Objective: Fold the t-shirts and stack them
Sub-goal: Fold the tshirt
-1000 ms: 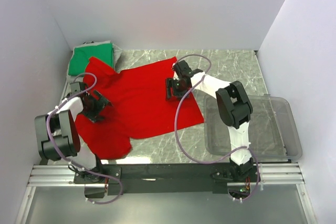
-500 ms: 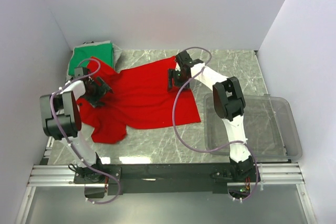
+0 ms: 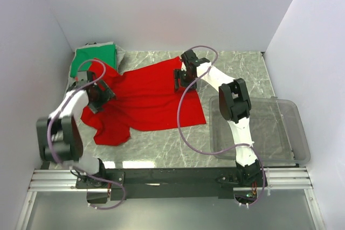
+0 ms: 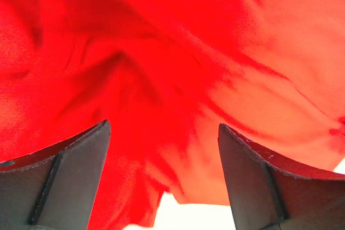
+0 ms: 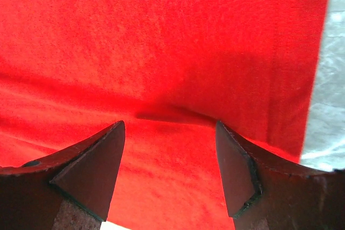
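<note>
The red t-shirt lies spread and wrinkled across the left and middle of the table, its left side bunched. The green t-shirt sits folded in the back left corner, with the red one's edge overlapping it. My left gripper stands open low over the red shirt's bunched left side. In the left wrist view, red folds fill the space past the left gripper. My right gripper is open over the shirt's back right part. In the right wrist view, flat red cloth lies under the right gripper.
A clear plastic bin stands at the right, next to the right arm. Bare marble tabletop shows behind and right of the red shirt, and a strip of tabletop shows beside the cloth's edge. White walls close in left, back and right.
Both grippers have moved toward the back of the table and the red shirt's front left edge has shifted back with them, bunching more. Both stay open.
</note>
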Robot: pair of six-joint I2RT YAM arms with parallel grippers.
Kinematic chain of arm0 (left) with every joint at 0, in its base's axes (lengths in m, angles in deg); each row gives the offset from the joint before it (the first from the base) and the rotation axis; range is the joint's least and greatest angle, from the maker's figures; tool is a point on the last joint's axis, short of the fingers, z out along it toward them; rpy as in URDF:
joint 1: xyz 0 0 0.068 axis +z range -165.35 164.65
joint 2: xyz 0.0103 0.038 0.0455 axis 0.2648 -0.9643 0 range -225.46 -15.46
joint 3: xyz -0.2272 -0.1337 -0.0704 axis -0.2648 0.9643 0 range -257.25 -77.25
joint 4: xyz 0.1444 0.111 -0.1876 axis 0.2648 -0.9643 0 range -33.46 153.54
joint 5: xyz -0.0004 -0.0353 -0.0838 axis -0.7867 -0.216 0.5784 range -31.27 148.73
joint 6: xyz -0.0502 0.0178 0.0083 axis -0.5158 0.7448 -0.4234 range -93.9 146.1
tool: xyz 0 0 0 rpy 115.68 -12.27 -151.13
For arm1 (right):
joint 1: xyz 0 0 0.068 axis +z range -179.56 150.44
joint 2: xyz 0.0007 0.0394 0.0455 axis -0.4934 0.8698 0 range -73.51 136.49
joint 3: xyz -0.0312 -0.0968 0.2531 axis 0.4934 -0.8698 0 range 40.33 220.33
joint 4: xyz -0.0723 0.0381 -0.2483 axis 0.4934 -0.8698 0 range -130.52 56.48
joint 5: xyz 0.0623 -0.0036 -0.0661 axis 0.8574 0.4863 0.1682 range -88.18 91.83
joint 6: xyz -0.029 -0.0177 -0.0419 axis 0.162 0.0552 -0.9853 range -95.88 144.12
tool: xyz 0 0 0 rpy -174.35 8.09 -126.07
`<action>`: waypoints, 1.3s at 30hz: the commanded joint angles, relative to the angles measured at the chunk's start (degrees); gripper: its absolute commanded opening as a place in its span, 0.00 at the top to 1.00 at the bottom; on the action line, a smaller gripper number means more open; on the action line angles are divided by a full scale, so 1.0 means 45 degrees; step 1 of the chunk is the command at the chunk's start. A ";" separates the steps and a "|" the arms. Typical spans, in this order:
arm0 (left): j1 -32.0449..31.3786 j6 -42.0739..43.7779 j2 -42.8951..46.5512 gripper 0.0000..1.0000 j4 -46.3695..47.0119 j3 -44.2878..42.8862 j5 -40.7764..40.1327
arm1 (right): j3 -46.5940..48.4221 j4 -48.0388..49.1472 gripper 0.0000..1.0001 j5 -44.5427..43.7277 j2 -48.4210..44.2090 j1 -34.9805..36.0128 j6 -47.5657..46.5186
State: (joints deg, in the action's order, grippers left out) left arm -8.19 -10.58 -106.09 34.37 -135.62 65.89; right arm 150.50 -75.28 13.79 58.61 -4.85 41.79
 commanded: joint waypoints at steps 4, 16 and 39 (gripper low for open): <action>-0.0204 -0.1025 0.4955 0.14 -0.1056 0.1621 -0.0828 | -0.0068 -0.0252 0.26 0.0270 -0.1720 -0.0217 -0.0782; -0.1511 -0.4834 0.7894 0.25 -0.4220 0.4689 -0.2996 | -0.2857 -0.0213 0.26 0.0759 -0.4767 -0.0198 -0.0294; -0.2958 -0.6594 0.5727 0.42 -0.3070 0.5900 -0.3719 | -0.4384 0.0412 0.27 0.1984 -0.5592 -0.0218 0.0270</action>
State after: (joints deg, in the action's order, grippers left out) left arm -21.24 -39.02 -79.27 18.31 -109.72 50.22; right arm 131.90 -75.37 18.38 33.82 -5.46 41.27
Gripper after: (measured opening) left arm 0.598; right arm 0.740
